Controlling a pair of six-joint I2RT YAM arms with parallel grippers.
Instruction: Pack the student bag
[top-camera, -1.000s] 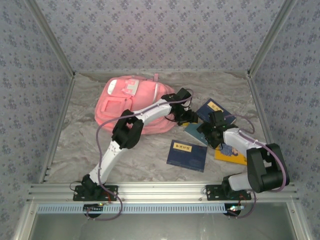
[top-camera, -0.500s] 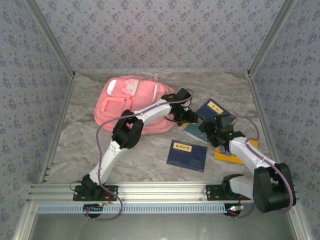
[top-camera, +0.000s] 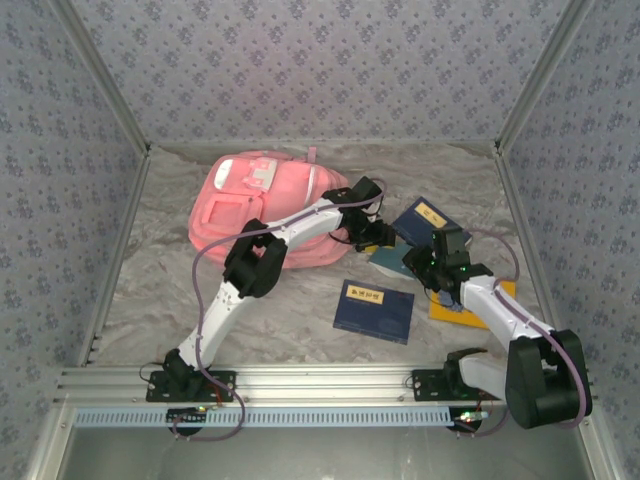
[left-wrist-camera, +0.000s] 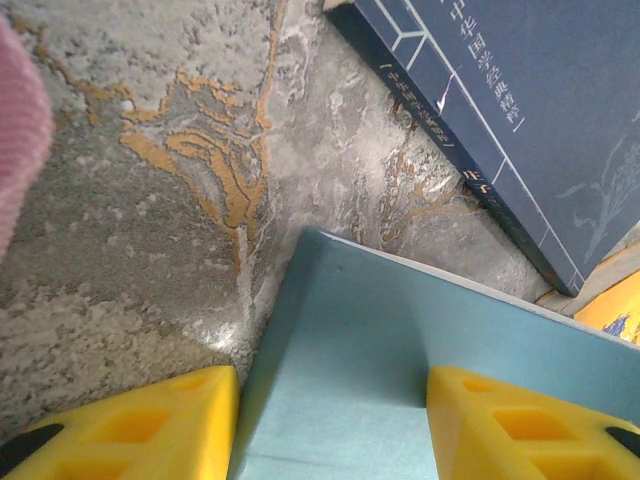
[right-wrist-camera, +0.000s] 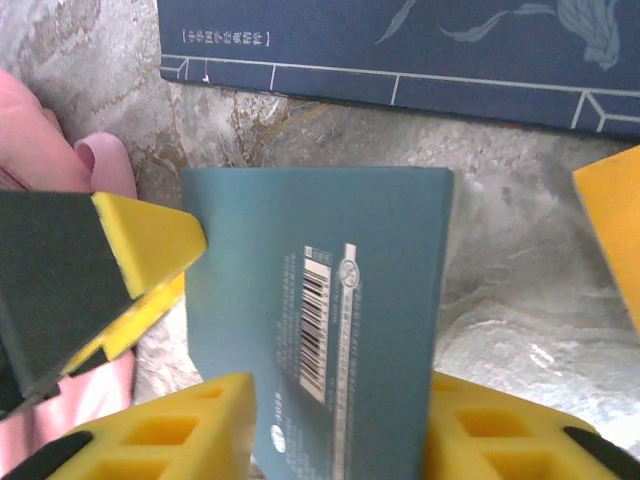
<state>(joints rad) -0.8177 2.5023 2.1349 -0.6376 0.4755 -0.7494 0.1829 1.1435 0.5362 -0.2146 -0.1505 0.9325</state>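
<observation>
The student bag (top-camera: 262, 205) is lying flat on the table (top-camera: 170, 290), in the far left part of the surface and close to its far edge. I cannot tell from above whether its zip is standing open. Both arms are meeting over the teal book (right-wrist-camera: 320, 250), which is lying barcode-up just off the bag's right side, right of the surface's middle. The left gripper (left-wrist-camera: 330, 405) is standing open, one finger on the bare table beside the book's edge and the other over its cover. The right gripper (right-wrist-camera: 340, 425) has one edge of the same book between its fingers, but I cannot tell whether the fingers are pressing it. The main risk is crowding, since the left arm's yellow fingertip is sitting right by the book's edge, near the right arm's finger, so a small move could be knocking them together. A thin book lying flat may also be slipping out of a grip on its edge, skidding into the navy book (right-wrist-camera: 400, 40) just beyond it, or towards the yellow book (top-camera: 470, 308) nearer the right edge
</observation>
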